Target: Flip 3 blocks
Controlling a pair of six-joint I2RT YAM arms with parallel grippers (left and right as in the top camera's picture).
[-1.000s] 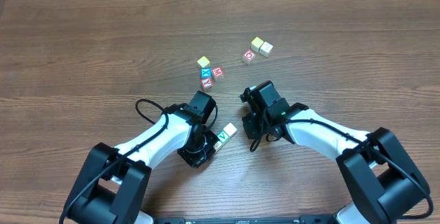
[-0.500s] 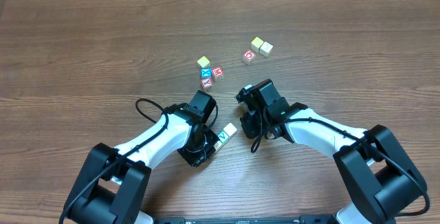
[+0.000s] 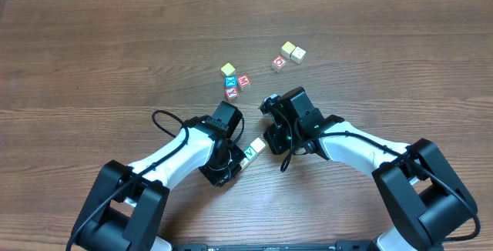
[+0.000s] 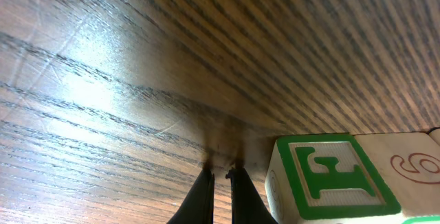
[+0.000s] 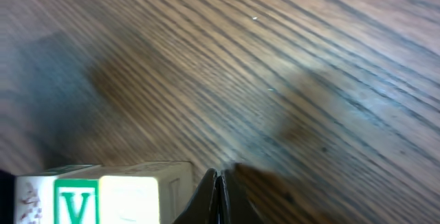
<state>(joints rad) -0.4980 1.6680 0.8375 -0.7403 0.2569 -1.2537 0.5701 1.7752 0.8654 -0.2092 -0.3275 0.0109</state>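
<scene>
Table (image 3: pixel 92 58): we see brown wood.
Left pincer (image 4: pixel 221 183): clenched empty, green block (image 4: pixel 330 176) just right.
Right pincer (image 5: pixel 218 186): clenched empty, cream block (image 5: pixel 148 189) just left.

The table (image 3: pixel 92 43) is viewed from straight above, while the green-lettered block (image 3: pixel 248 156) is framed closely by the 2 low wrist cameras.

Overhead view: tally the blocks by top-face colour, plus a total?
Red-lettered blocks: 3
Blue-lettered block: 1
Green V block: 1
Pale yellow blocks: 2
Cream blocks: 3
Total: 10
</scene>
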